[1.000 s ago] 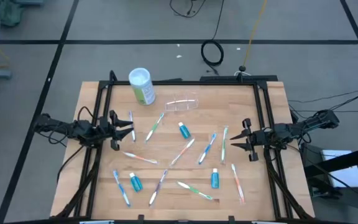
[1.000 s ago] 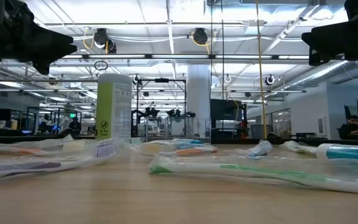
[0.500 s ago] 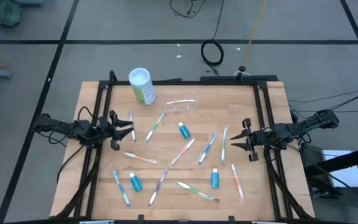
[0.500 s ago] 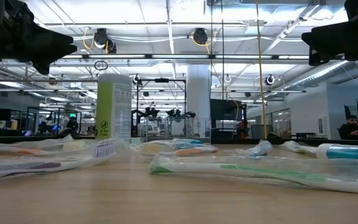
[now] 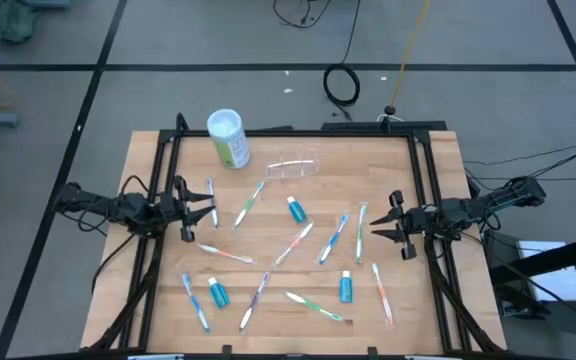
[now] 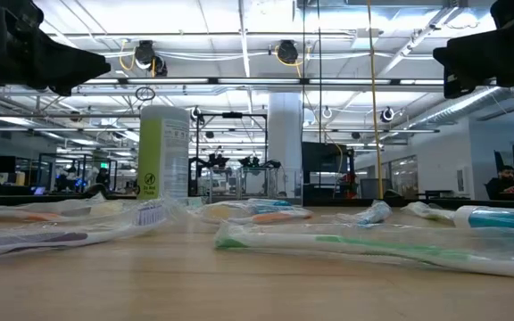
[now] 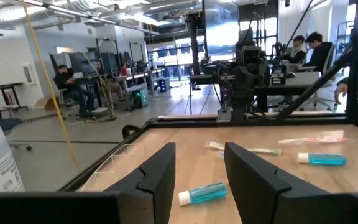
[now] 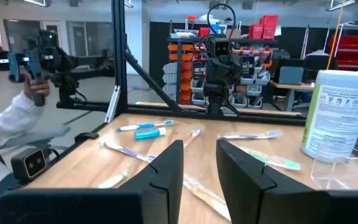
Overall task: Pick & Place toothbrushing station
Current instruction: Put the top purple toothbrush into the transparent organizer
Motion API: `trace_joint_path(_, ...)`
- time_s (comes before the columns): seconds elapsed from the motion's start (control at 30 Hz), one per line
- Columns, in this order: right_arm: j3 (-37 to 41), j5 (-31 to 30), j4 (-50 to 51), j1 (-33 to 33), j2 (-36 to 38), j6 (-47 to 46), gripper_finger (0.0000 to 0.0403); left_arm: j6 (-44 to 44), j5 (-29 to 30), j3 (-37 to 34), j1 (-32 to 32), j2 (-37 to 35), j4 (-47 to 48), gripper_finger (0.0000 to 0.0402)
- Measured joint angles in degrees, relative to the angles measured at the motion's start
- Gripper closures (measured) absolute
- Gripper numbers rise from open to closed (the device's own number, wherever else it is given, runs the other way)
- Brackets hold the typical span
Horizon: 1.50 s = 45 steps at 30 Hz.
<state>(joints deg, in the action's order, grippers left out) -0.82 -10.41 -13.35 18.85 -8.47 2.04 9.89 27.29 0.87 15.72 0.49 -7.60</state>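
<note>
The toothbrushing station, a small clear plastic holder [image 5: 293, 165], stands on its base on the wooden table near the far edge, right of the green canister with a white lid [image 5: 227, 138]. It also shows in the right wrist view [image 8: 342, 169]. My left gripper [image 5: 194, 210] hovers open and empty over the table's left side, pointing right. My right gripper [image 5: 380, 228] hovers open and empty over the right side, pointing left. Both wrist views show the two fingers apart with nothing between them [image 7: 197, 180] [image 8: 199, 177].
Several wrapped toothbrushes [image 5: 249, 204] and three teal toothpaste tubes [image 5: 295, 209] [image 5: 217, 292] [image 5: 346, 287] lie scattered over the table's middle and near part. A black frame [image 5: 173, 150] borders the table. People show in the room beyond [image 8: 5, 124].
My left gripper has turned slightly in the low view; its fingers stay open. Nothing on the table has moved.
</note>
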Motion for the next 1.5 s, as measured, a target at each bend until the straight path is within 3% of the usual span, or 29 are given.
trace_joint_path(0.67, 0.0, 0.0, 0.2, 0.0, 0.0, 2.3, 0.0316, -6.4, 2.8, 0.0, 0.0, 0.0, -4.7, 0.0256)
trace_joint_path(1.17, 0.0, 0.0, -16.9, 0.0, 0.0, 0.2, 0.0316, -12.0, 2.8, 0.0, 0.0, 0.0, -4.0, 0.0256)
trace_joint_path(1.33, 0.0, -0.1, -23.9, 0.0, -0.1, 5.3, 0.0316, -15.4, 2.8, 1.3, 0.0, 0.0, -4.5, 0.0256)
trace_joint_path(1.5, 0.0, -3.8, -33.8, 0.0, -0.4, 23.4, 0.0316, -12.0, 9.7, 4.3, 0.0, 0.8, -4.0, 0.0256)
